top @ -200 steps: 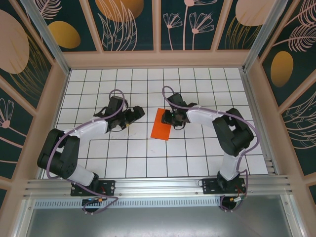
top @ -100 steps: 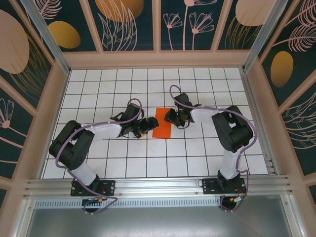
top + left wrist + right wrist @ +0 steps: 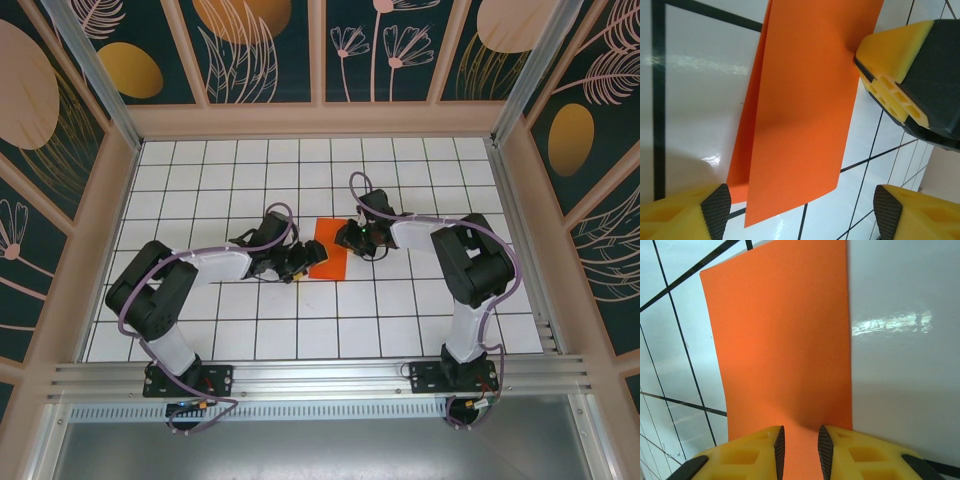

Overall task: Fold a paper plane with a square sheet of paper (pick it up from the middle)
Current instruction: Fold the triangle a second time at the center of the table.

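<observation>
A: Where's the square sheet of paper [image 3: 328,251]?

B: We see it folded double on the white grid table [image 3: 400,320], mid-table between the arms.

A: Grippers?

B: Right gripper [image 3: 800,447] is part open over the sheet's right side. Left gripper [image 3: 800,207] has its jaws spread wide at the left edge, nothing gripped.

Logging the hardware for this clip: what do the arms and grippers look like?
Two arms of black joints and white links, each trailed by a looping purple cable. The left gripper and right gripper have yellow fingers with moulded cut-outs and black textured pads.
</observation>
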`<state>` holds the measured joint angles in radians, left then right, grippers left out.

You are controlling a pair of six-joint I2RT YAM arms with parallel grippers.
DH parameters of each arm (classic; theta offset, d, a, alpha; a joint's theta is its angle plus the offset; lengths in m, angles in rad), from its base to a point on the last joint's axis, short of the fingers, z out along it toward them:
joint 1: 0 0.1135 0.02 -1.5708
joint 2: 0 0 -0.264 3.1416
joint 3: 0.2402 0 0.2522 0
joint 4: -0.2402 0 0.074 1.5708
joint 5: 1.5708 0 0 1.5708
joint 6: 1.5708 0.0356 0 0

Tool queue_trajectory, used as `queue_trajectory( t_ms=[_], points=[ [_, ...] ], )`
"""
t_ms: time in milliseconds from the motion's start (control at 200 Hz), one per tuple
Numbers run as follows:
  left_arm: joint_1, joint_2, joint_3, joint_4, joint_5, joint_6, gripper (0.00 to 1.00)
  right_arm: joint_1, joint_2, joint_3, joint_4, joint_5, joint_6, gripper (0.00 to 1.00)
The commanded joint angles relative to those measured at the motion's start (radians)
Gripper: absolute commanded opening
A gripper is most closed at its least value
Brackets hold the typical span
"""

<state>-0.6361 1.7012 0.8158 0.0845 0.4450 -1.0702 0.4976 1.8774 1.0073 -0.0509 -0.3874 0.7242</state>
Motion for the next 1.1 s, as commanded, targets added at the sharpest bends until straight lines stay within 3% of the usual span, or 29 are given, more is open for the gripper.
queue_trajectory(
  t_ms=[0, 195, 440, 721, 921, 1096],
  points=[
    [-0.007, 0.007, 0.014, 0.083, 0.062, -0.02, 0.76, -0.006, 0.058, -0.045, -0.092, 0.042, 0.012, 0.3],
    [-0.007, 0.006, 0.003, 0.16, 0.101, -0.037, 0.65, -0.008, 0.049, -0.035, -0.089, 0.028, 0.002, 0.28],
    [-0.008, 0.007, 0.003, 0.233, 0.122, -0.055, 0.54, -0.008, 0.019, 0.002, -0.077, -0.045, -0.082, 0.16],
    [-0.008, 0.101, 0.045, 0.286, 0.133, -0.07, 0.53, -0.02, -0.027, -0.005, -0.019, -0.149, -0.086, 0.13],
    [-0.007, 0.123, 0.047, 0.282, 0.106, -0.072, 0.5, -0.067, -0.13, -0.052, -0.019, -0.148, -0.096, 0.18],
    [-0.008, 0.122, 0.046, 0.247, 0.076, -0.063, 0.4, -0.082, -0.175, -0.113, -0.014, -0.242, -0.154, 0.32]
  ],
)
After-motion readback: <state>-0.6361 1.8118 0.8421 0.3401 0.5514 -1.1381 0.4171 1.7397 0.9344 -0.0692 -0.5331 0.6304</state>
